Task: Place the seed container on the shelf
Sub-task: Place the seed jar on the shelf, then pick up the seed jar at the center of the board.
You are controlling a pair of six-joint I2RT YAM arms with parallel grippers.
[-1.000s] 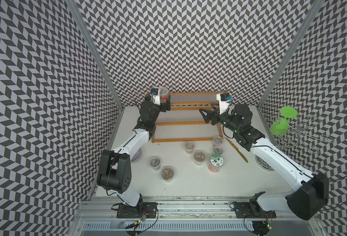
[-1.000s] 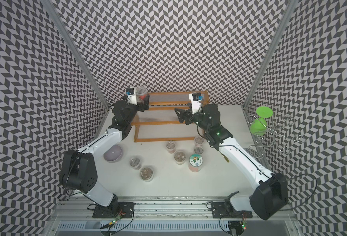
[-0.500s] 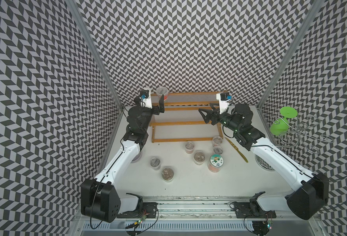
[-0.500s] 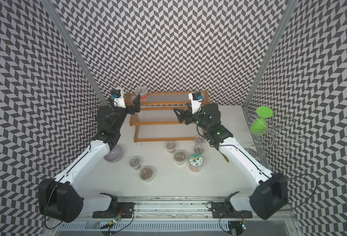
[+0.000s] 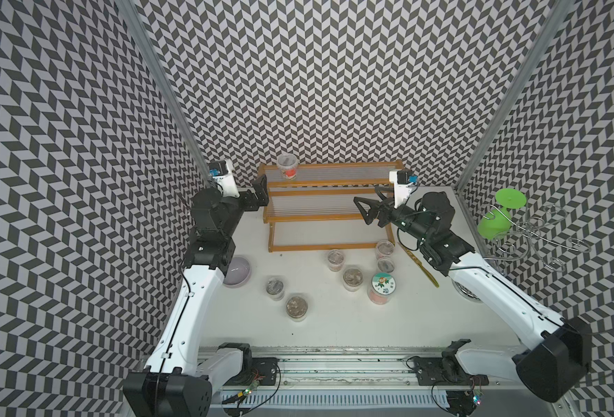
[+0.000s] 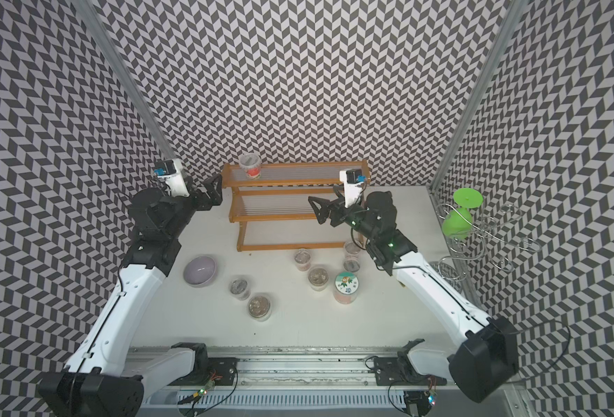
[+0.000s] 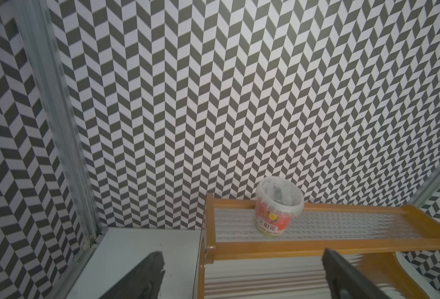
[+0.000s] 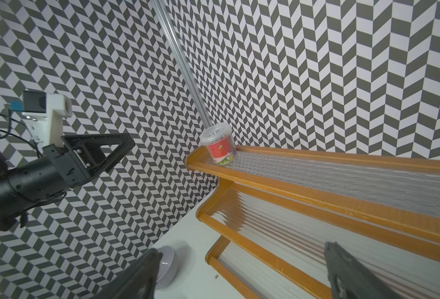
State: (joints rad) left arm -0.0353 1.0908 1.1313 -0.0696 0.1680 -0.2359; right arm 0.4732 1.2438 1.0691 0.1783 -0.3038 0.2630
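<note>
A clear seed container [image 5: 286,166] [image 6: 250,166] with a red label stands upright at the left end of the shelf's [image 5: 316,247] [image 6: 291,247] top tier. Nothing touches it. My left gripper [image 5: 256,195] [image 6: 213,189] is open and empty, just off the shelf's left end and higher than the container [image 7: 278,207]. Over the right part of the middle tier my right gripper [image 5: 365,209] [image 6: 316,209] hangs open and empty. The right wrist view shows the container [image 8: 219,147] far along the top tier [image 8: 291,186].
Several more seed containers [image 5: 352,278] stand on the table in front of the shelf, one larger with a pictured lid [image 5: 383,289]. A lilac bowl [image 5: 237,270] sits by the left arm. A wire stand [image 5: 536,231] holding a green cup [image 5: 497,216] is at the right.
My left gripper has drawn back to the left, away from the seed container, which stays on the top tier. The right arm has barely moved; its jaws stand slightly wider.
</note>
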